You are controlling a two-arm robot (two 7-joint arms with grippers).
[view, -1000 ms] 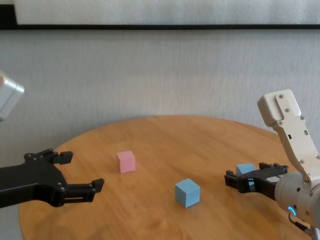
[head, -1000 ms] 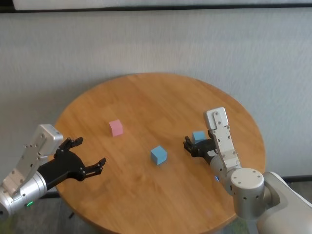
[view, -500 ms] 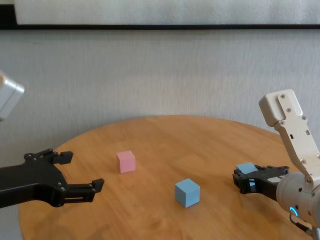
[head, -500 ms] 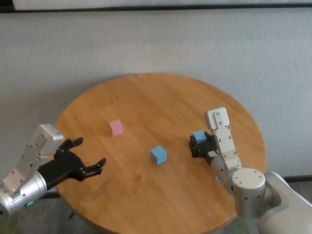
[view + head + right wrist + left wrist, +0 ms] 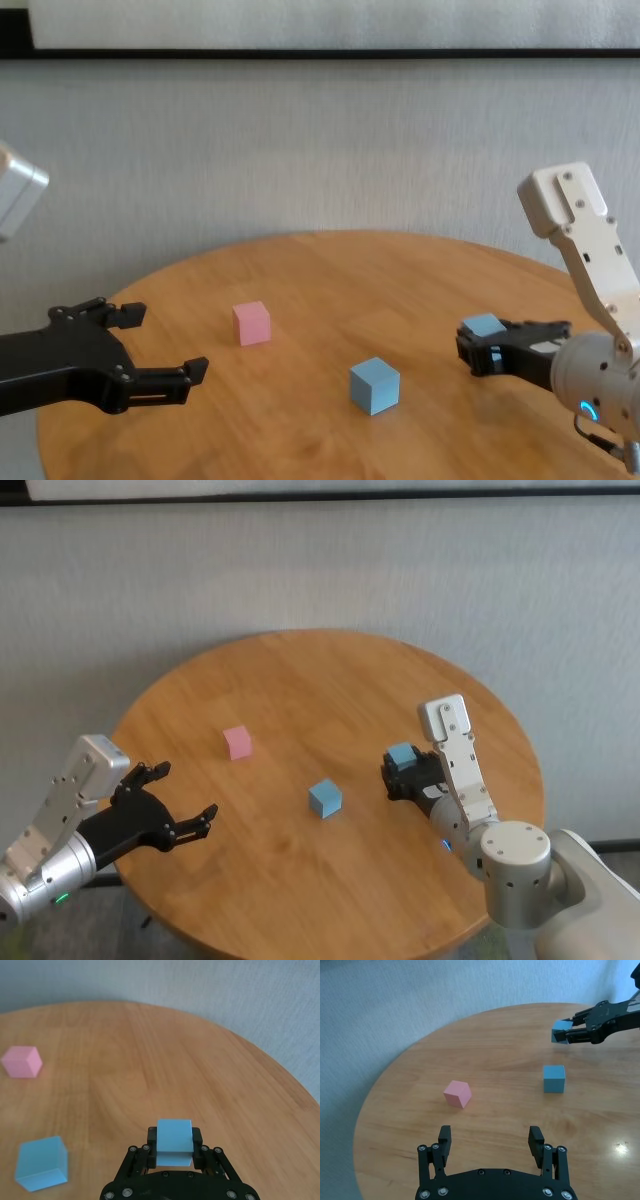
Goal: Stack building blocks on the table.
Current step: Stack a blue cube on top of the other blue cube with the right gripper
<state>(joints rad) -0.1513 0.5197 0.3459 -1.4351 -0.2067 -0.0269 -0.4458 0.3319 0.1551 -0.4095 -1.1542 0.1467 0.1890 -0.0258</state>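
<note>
Your right gripper [image 5: 398, 768] is clamping one small matte light blue cube [image 5: 402, 754] at the frame's right; your left gripper [image 5: 178, 806], lower left, is gaping wide.

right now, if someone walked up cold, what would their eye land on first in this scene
Probably the right gripper, shut on a small matte light blue cube over the right side of the round honey-brown wooden table. Next, the two loose cubes: a second light blue cube near the middle and a pink cube farther back to its left. The left gripper hangs open at the table's left edge.
</note>
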